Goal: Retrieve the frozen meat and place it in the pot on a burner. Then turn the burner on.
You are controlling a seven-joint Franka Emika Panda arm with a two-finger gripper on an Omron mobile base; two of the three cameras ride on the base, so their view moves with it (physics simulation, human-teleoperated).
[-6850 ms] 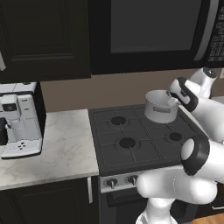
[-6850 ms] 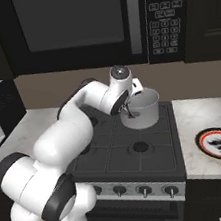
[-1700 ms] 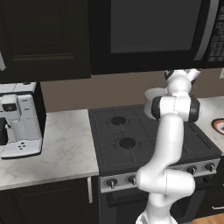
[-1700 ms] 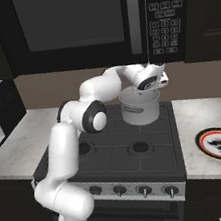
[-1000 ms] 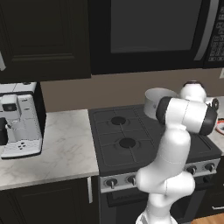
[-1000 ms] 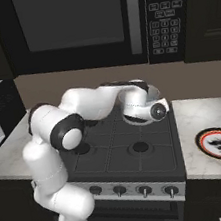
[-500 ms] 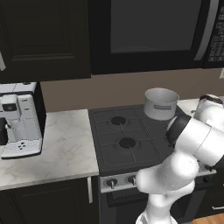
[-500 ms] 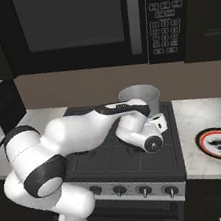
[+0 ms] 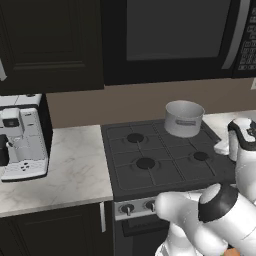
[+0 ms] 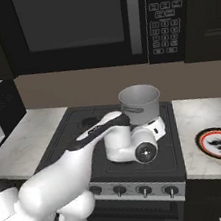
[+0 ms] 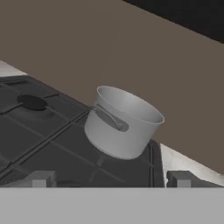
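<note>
The silver-grey pot [image 9: 184, 118] stands on the stove's rear right burner, its small side handle [image 11: 109, 117] turned toward the hand camera. In the hand view the pot [image 11: 122, 122] is a short way ahead of my gripper [image 11: 110, 181]. My gripper is open, its two fingertips [image 11: 41, 178] wide apart with nothing between them. It sits low over the front right of the stove, apart from the pot. From the right, the pot [image 10: 139, 103] rises behind my folded arm. The pot's floor is hidden by its wall. Another burner [image 11: 33, 102] lies to the pot's left.
A coffee machine [image 9: 20, 135] stands on the left counter. A patterned plate [image 10: 220, 143] lies on the right counter. A microwave [image 10: 78, 21] hangs above the stove, and knobs [image 10: 140, 191] line the stove front. My arm [image 10: 139, 148] covers the front right burner.
My arm has swung down from beside the pot's rim to low over the stove's front right. The pot has stayed on its burner.
</note>
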